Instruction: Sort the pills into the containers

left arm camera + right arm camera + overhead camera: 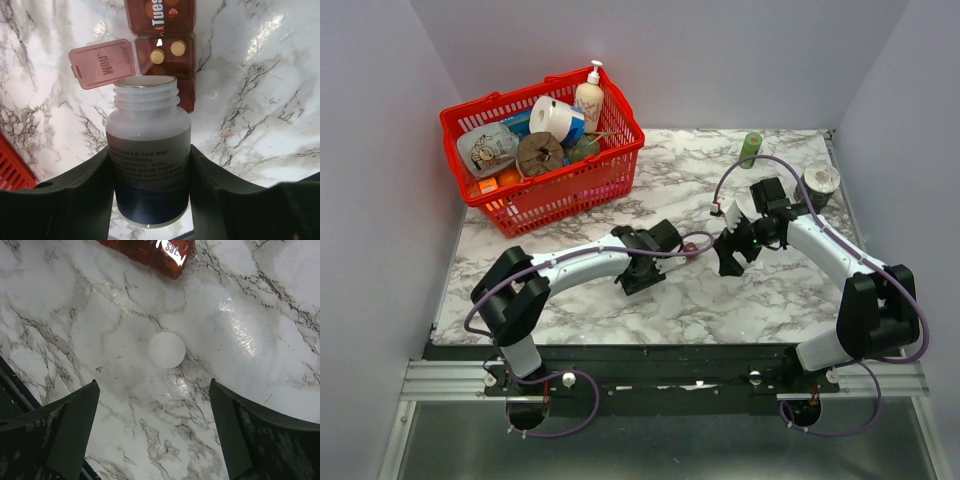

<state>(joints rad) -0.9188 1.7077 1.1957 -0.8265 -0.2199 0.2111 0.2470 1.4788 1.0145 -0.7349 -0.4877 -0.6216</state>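
In the left wrist view my left gripper (150, 160) is shut on an uncapped white pill bottle (147, 130), its mouth over the dark red-brown container strip (165, 20). The strip's "Mon" lid (102, 62) stands open, and two yellow pills (158, 55) lie in that compartment. The "Tues" compartment beyond is shut. My right gripper (153, 385) is open and empty above a round white cap (167, 350) on the marble, with the strip's end (160, 252) just beyond. From above, the left gripper (672, 240) and right gripper (730, 255) flank the strip (698, 245).
A red mesh basket (575, 185) full of household items stands at the back left. A slim green bottle (751, 148) and a dark jar with a pale lid (820, 182) stand at the back right. A corner of the basket (12, 160) shows in the left wrist view.
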